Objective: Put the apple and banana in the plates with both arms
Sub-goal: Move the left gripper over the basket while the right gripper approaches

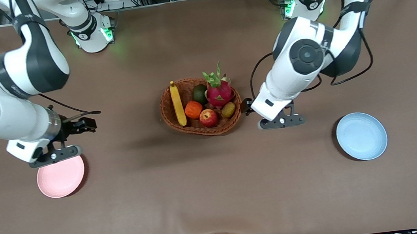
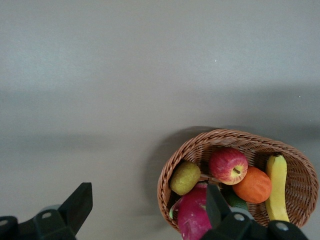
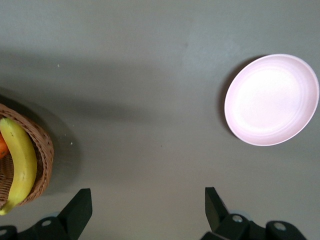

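Observation:
The red apple [image 1: 209, 117] [image 2: 228, 165] and the yellow banana [image 1: 178, 103] [image 2: 276, 187] [image 3: 19, 160] lie in a wicker basket [image 1: 164, 112] at mid-table. A pink plate [image 1: 61, 177] [image 3: 271, 99] sits toward the right arm's end and a blue plate [image 1: 361, 136] toward the left arm's end, both with nothing on them. My left gripper [image 1: 281, 122] [image 2: 148, 192] hangs open over bare table beside the basket. My right gripper [image 1: 54, 155] [image 3: 147, 195] is open and holds nothing, over the table at the pink plate's rim.
The basket also holds a pink dragon fruit [image 1: 219, 91] [image 2: 192, 215], a ridged orange fruit [image 1: 193, 109] [image 2: 254, 184], a green fruit [image 1: 200, 93] and a brownish kiwi [image 1: 228, 109] [image 2: 184, 177]. Brown cloth covers the table [image 1: 218, 195].

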Robot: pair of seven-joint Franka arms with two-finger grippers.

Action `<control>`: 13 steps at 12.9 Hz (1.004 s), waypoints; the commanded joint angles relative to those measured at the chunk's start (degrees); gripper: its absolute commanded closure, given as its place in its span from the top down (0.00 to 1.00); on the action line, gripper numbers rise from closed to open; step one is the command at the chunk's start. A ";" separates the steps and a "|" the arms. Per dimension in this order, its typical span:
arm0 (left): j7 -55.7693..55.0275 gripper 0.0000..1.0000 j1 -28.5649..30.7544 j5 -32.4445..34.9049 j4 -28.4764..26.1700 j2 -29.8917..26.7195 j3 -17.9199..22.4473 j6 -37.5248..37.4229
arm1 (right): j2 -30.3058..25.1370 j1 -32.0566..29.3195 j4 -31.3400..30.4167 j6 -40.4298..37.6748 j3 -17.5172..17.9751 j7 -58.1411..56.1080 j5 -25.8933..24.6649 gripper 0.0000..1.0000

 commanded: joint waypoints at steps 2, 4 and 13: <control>-5.05 1.00 -4.50 1.41 4.20 5.98 0.50 3.00 | -0.05 -0.82 -5.02 -2.99 -0.35 -2.56 11.89 1.00; -10.78 1.00 -6.89 1.50 5.00 8.45 0.68 4.76 | -0.05 -0.66 -9.16 -2.74 -0.35 -10.28 14.30 1.00; -11.50 1.00 -8.57 1.41 5.09 10.56 0.59 6.44 | -1.28 5.32 -14.36 3.06 -0.26 -11.64 15.01 1.00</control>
